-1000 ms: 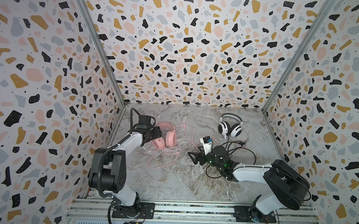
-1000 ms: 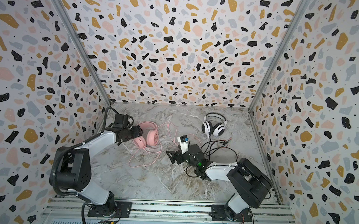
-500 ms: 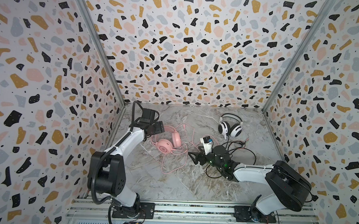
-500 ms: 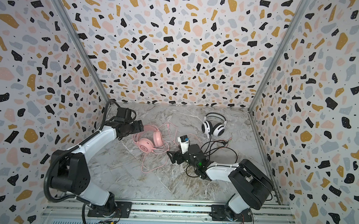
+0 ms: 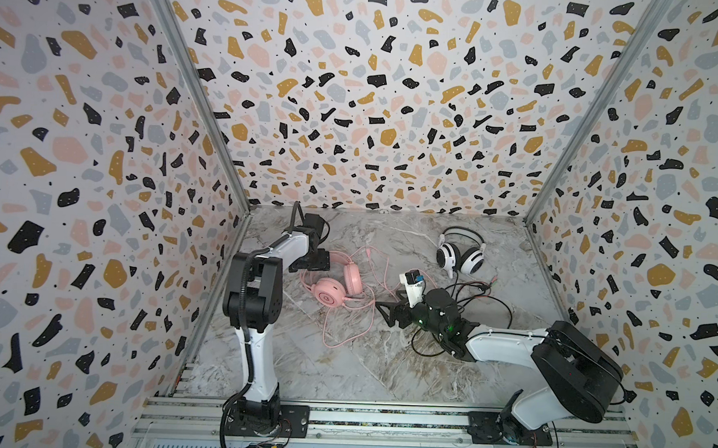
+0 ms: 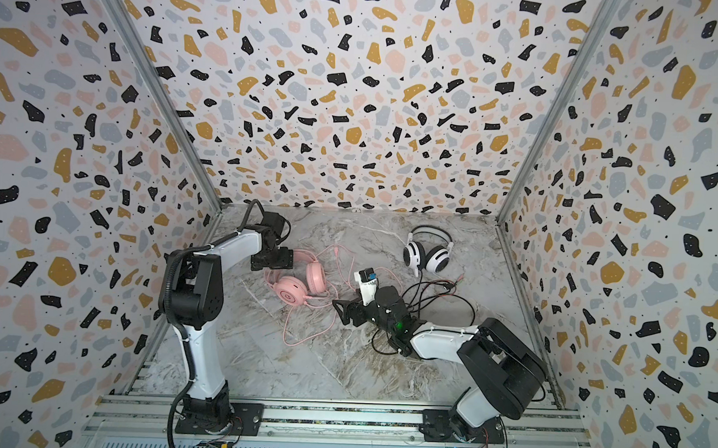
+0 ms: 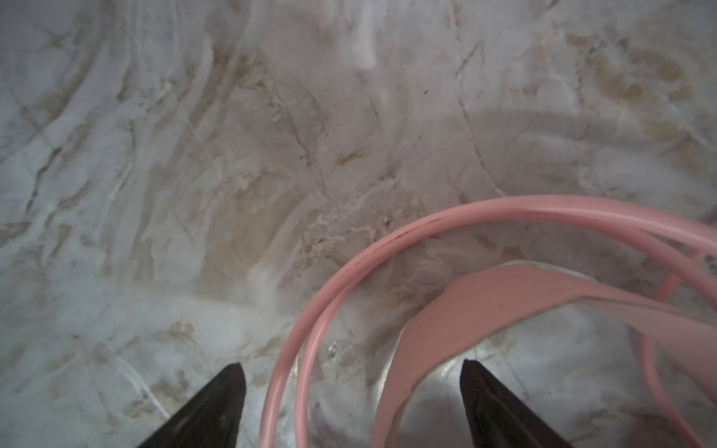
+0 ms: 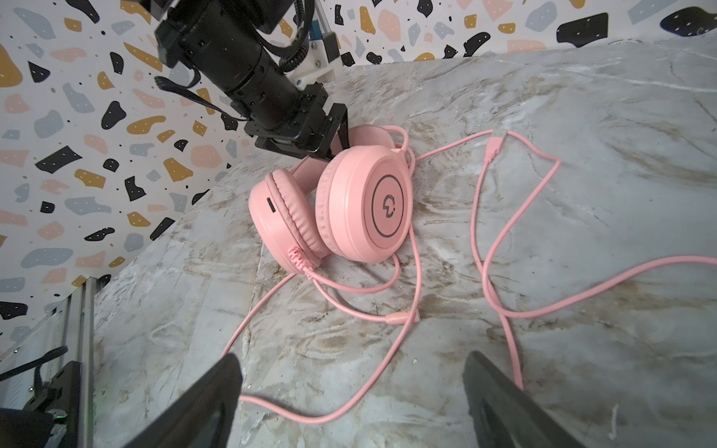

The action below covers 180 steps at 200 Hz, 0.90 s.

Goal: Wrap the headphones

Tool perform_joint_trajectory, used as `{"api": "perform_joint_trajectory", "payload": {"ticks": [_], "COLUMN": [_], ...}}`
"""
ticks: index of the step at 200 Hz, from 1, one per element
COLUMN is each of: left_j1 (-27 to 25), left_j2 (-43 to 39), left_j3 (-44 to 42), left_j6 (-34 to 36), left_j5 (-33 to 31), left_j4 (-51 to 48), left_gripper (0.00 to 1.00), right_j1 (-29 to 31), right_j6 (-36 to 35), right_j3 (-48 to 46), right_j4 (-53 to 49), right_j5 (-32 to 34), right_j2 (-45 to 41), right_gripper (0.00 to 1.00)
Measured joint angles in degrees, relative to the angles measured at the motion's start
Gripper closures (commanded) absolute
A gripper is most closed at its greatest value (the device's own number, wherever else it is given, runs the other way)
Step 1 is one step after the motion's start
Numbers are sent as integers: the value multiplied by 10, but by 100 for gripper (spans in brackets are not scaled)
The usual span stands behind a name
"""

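The pink headphones point(image 5: 338, 283) lie on the marble floor left of centre, one earcup face up, also seen in the other top view point(image 6: 300, 281) and in the right wrist view point(image 8: 349, 201). My left gripper point(image 5: 318, 260) stands open over their headband point(image 7: 446, 310), which passes between the fingers untouched. The thin pink cable point(image 5: 344, 330) sprawls toward my right gripper point(image 5: 388, 313). That gripper is open and held above the floor, and a loop of the cable point(image 8: 329, 417) lies beyond its fingers. The white-and-black headphones point(image 5: 460, 252) sit at the back right, with their black cable point(image 5: 495, 299) loose.
Terrazzo-patterned walls close in the left, back and right sides. An aluminium rail point(image 5: 382, 417) with both arm bases runs along the front. The black cable loops around and under the right arm's wrist point(image 5: 440, 316).
The left gripper has opened wider and drawn back a little. The pink headphones have shifted right and settled on the floor. The right arm has not moved.
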Motion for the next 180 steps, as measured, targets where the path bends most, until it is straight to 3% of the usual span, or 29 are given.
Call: {"api": "perform_joint_trajectory", "payload": {"ticks": [37, 59, 75, 122, 180], "left_j1": [37, 51, 56, 50, 49], "left_j2": [16, 3, -9, -79, -243], "left_j3": [-7, -28, -48, -106, -147], "left_j6": [-6, -9, -10, -22, -3], "left_j5": [77, 101, 112, 136, 123], "left_j4": [32, 56, 72, 88, 88], "left_gripper": [40, 64, 76, 85, 88], "right_j1": [0, 0, 0, 0, 0], "right_j6": [0, -3, -4, -6, -14], "right_j3": [0, 0, 1, 2, 2], "right_j4": [-4, -6, -9, -9, -12], "right_j5": [0, 2, 2, 2, 6], "right_j2": [0, 0, 0, 4, 4], "right_gripper": [9, 9, 9, 9, 9]}}
